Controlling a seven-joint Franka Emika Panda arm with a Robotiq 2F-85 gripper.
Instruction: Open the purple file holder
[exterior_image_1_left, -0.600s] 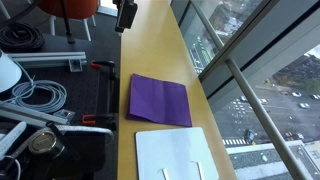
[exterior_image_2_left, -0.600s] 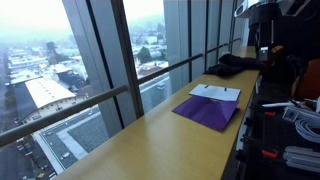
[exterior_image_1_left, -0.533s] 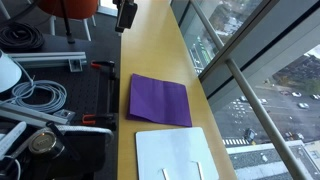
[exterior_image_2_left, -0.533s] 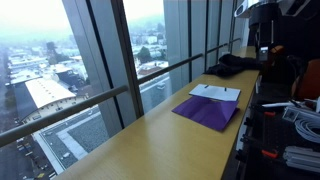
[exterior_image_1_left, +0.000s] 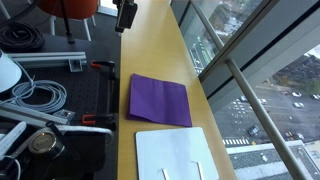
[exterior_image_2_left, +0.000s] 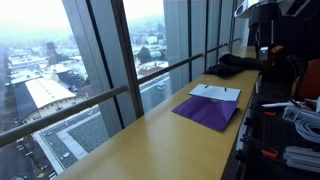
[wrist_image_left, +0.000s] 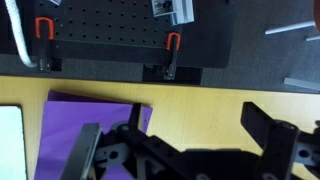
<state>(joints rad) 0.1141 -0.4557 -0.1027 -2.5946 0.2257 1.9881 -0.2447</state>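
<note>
Purple file holder (exterior_image_1_left: 160, 100) lies closed and flat on the wooden surface (exterior_image_1_left: 160, 45), just beside the white sheet (exterior_image_1_left: 175, 155). The tool (wrist_image_left: 175, 138) hovers above the surface, its 2 fingers (wrist_image_left: 262, 122) spread wide with nothing between them. In the wrist view, the holder's corner shows below.

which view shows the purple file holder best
The exterior view from above: the purple file holder lies whole, closed and flat. In an exterior view from low down it looks foreshortened. The wrist view catches only part of it.
</note>
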